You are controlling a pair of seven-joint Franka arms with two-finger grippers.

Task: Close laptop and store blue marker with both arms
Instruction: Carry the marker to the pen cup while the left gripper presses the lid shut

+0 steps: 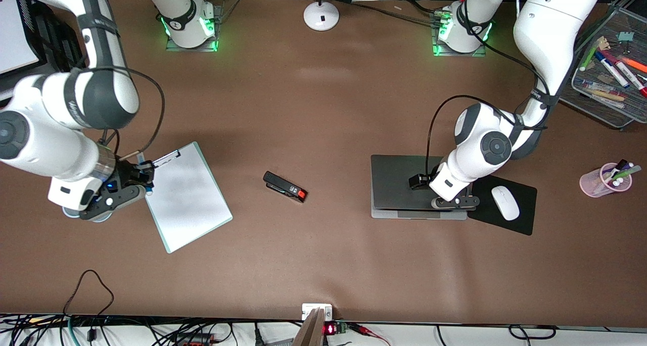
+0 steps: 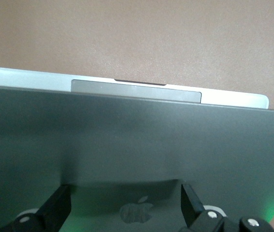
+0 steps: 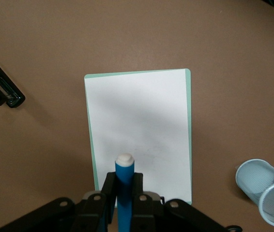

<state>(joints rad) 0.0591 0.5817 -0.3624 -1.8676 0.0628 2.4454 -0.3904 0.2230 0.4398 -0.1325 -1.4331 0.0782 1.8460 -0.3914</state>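
Note:
The laptop [image 1: 404, 184] lies toward the left arm's end of the table with its dark grey lid down or nearly down. A silver strip of its base shows past the lid's edge in the left wrist view [image 2: 234, 99]. My left gripper [image 1: 452, 203] is open and empty right over the lid. Its fingers [image 2: 59, 203] stand either side of the apple logo [image 2: 137, 212]. My right gripper [image 1: 141, 177] is shut on the blue marker [image 3: 125, 183], white cap [image 3: 124, 159] pointing outward, over the edge of a clipboard toward the right arm's end.
A clipboard with white paper [image 1: 187, 197] lies beside the right gripper, and a light-blue mesh cup [image 3: 265, 191] lies near it. A black stapler [image 1: 284, 187] is mid-table. A black mouse pad [image 1: 523, 222] with a white mouse [image 1: 505, 202] adjoins the laptop. A pink marker cup [image 1: 604, 180] and wire tray [image 1: 611, 73] are at the left arm's end.

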